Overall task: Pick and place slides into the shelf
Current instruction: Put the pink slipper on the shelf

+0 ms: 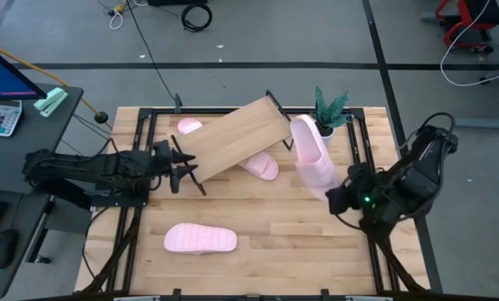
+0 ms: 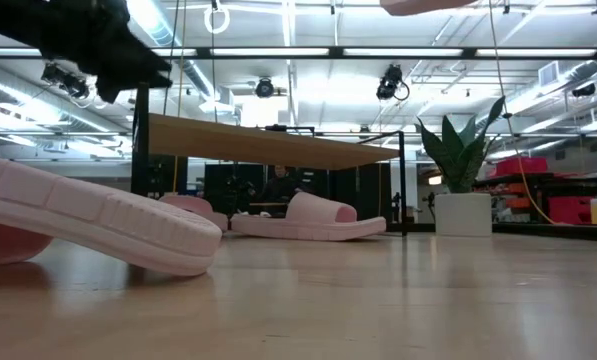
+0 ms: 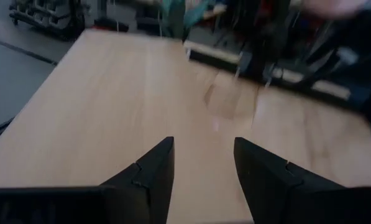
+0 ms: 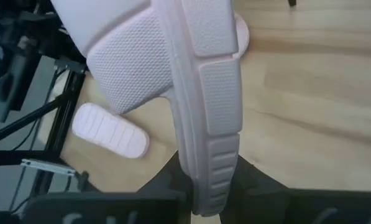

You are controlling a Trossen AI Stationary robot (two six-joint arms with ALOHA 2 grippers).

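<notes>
Several pale pink slides are in view. One slide [image 1: 201, 240] lies near the table's front left. A second [image 1: 262, 165] lies half under the shelf, and a third [image 1: 189, 126] peeks out behind it. The shelf [image 1: 236, 138], a slanted light-wood board on a thin black frame, stands mid-table. My right gripper [image 1: 337, 196] is shut on another slide [image 1: 312, 155], high above the table right of the shelf. My left gripper [image 1: 184, 165] stands open at the shelf's left end, with nothing between its fingers [image 3: 157, 171]. My right gripper pinches the slide's end [image 4: 207, 180] farthest from the strap between its two fingers, one on the footbed side and one on the underside. The slide is lifted clear and turned on its edge. It reaches from the fingers toward the table's far edge.
A potted plant [image 1: 331, 109] stands at the far right, just behind the held slide. The black table frame [image 1: 140, 134] runs along the edges. A desk with a calculator [image 1: 0, 117] sits off the table's left. Bare wood lies between the front slide and my right arm.
</notes>
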